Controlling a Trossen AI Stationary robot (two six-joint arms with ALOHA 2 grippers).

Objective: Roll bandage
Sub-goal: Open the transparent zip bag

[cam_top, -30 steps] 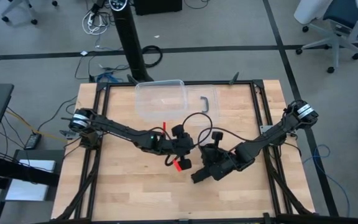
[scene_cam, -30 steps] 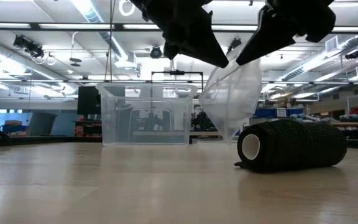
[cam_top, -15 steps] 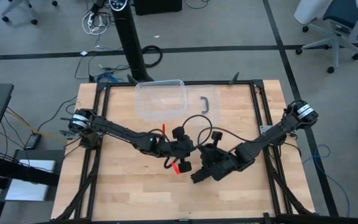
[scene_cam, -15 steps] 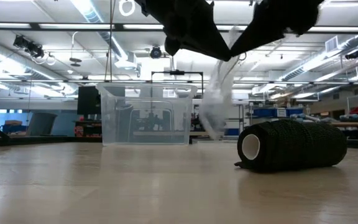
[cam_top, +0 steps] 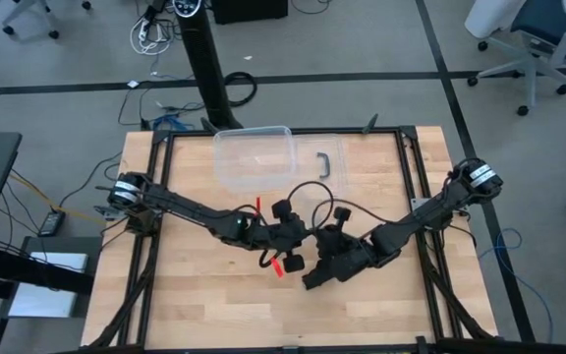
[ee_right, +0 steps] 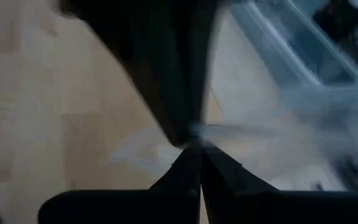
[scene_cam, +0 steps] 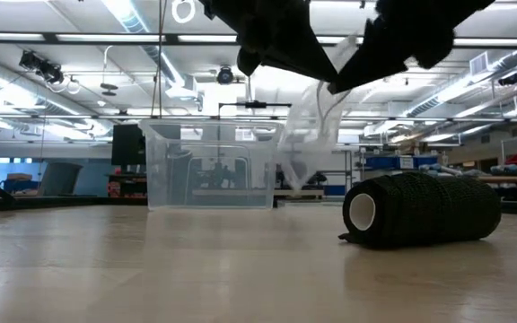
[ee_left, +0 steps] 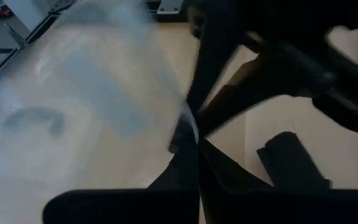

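The bandage is a black roll (scene_cam: 420,211) lying on its side on the table, near the middle (cam_top: 312,279); no gripper touches it. It also shows in the left wrist view (ee_left: 291,163). Both grippers hang close together above the table, just to the far side of the roll. My left gripper (ee_left: 192,142) and my right gripper (ee_right: 197,147) are each shut on a crinkly clear plastic bag (scene_cam: 308,144). The bag hangs between and below them, clear of the table. My left gripper pinches an upper edge of the clear bag (ee_left: 182,121) between its two shut fingers, coming from above and from the table's left. The bag hangs below, clear of the table. My right gripper pinches the bag's upper part (ee_right: 219,132) between its two shut fingers, coming from above and from the table's right. The film bunches at the fingertips and hangs slack.
A clear plastic box (cam_top: 254,157) stands at the table's far side; it also shows in the low view (scene_cam: 209,166). A black handle (cam_top: 327,162) lies beside it. Bare wooden table (cam_top: 195,295) lies to the near left and near right.
The two grippers have drawn closer together above the table. The bag, which hung as a wide open pouch, has collapsed into a narrower crumpled shape and swung toward the table's left. The roll has stayed where it was.
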